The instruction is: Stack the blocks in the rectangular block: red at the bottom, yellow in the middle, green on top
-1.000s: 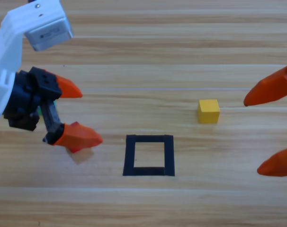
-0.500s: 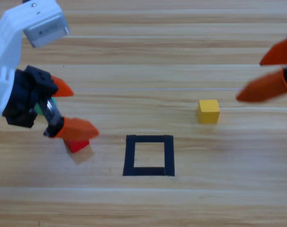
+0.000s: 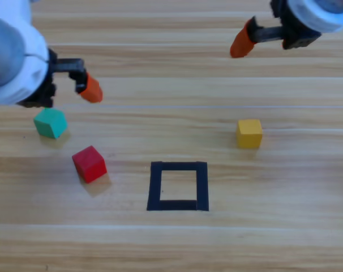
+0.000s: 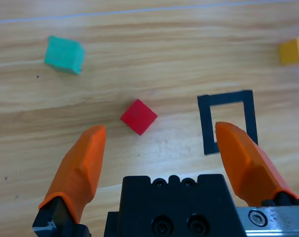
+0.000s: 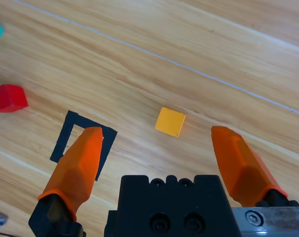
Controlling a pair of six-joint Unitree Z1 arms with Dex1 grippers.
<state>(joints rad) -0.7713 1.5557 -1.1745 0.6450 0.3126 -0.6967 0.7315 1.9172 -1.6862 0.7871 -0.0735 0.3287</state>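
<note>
The red cube (image 3: 89, 164) lies on the table left of the black tape frame (image 3: 178, 186), turned a little askew. Farther left and up sits the teal-green cube (image 3: 50, 122). The yellow cube (image 3: 249, 133) rests up and right of the frame, whose inside is bare wood. My left gripper (image 4: 160, 131) hangs open high above the red cube (image 4: 138, 116), holding nothing; one of its fingertips (image 3: 92, 89) shows in the high view. My right gripper (image 5: 157, 131) is open and empty, high above the yellow cube (image 5: 170, 121), with a fingertip (image 3: 241, 41) at the top right.
The wooden table carries only the three cubes and the tape frame (image 4: 227, 121). The left arm's bulky body covers the top left corner, close above the green cube (image 4: 64, 54). The right arm sits at the top right corner.
Both arms have risen and drawn back toward the picture's top. The left gripper left the red cube's side, uncovering the red and green cubes. The cubes have not moved.
</note>
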